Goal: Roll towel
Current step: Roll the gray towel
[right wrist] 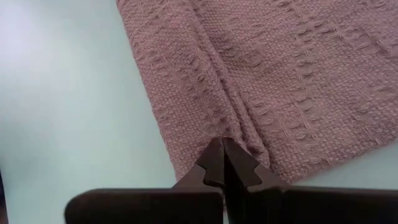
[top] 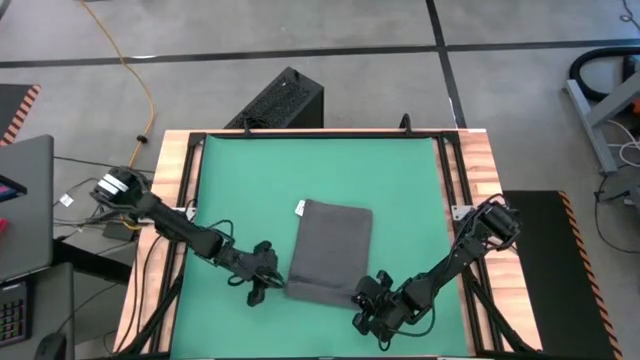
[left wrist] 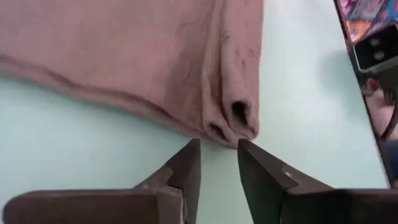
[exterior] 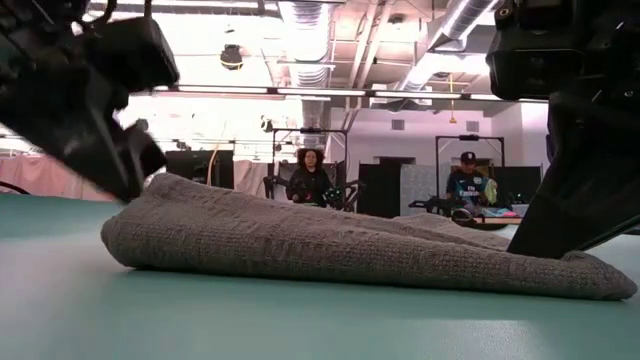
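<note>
The dark grey towel [top: 330, 250] lies flat on the green mat [top: 230, 180], its white tag [top: 300, 208] at the far left corner. Its near edge [top: 315, 291] is turned over into a thick fold. My left gripper [top: 268, 276] is open at the towel's near left corner. In the left wrist view its fingertips [left wrist: 217, 149] stand right in front of the fold's open end [left wrist: 239, 115]. My right gripper [top: 362, 297] is at the towel's near right corner, shut on the cloth [right wrist: 222, 149]. My left gripper stands at the fold's left end [left wrist: 217, 134]; I cannot tell whether its tips touch the cloth. My right gripper pinches a raised crease of the towel [right wrist: 224, 127] between its two fingers, close to the near right corner. The fingers slant down from the table's near right. The towel lies on the mat, slack.
The wooden table frame [top: 180, 200] runs around the mat. A black box [top: 280, 100] stands on the floor beyond the far edge. People sit in the room far behind the table [exterior: 310, 175]. Bare mat lies left, right and beyond the towel.
</note>
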You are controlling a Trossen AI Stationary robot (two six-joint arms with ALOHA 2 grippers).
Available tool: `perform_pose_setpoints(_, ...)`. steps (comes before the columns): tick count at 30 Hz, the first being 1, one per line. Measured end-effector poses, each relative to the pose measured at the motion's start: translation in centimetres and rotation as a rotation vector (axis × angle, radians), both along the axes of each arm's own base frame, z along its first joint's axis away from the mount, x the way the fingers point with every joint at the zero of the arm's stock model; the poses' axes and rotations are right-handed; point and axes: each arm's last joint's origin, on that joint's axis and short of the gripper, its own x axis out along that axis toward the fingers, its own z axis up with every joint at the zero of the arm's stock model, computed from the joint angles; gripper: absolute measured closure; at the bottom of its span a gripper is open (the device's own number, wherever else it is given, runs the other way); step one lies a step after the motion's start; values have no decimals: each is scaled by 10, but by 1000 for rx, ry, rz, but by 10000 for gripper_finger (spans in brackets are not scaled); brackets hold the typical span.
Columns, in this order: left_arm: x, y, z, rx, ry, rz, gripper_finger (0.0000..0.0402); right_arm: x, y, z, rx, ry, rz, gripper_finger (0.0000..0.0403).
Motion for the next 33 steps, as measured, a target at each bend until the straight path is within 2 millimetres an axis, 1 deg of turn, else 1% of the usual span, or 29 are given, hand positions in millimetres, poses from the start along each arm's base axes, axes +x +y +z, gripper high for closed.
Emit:
perform_pose_setpoints(2,-3,0,11,63,-64,-54,303,0,0,0,-1,1,0,390)
perform_pose_setpoints(5,-9,-4,30,165,-206,-122,305,0,0,0,-2,2,0,390)
perform_pose_setpoints(7,-11,-10,44,242,-338,-138,318,0,0,-1,-2,2,0,390)
perform_pose_setpoints(9,-12,-16,51,297,-428,-186,346,0,0,-1,-2,3,1,390)
perform_pose_setpoints(11,-12,-20,46,316,-418,-221,381,0,0,-1,1,3,-1,390)
perform_pose_setpoints(13,-10,-20,37,320,-375,-217,394,0,0,-1,8,3,-9,390)
perform_pose_setpoints(20,8,-24,15,336,-412,-195,401,0,0,-1,17,6,-16,390)
perform_pose_setpoints(23,11,-24,7,322,-391,-187,401,0,0,-1,18,7,-16,390)
perform_pose_setpoints(28,14,-28,-2,335,-407,-199,401,0,0,-2,28,16,-10,389)
perform_pose_setpoints(33,18,-24,-18,371,-351,-192,401,0,0,-2,28,18,-9,389)
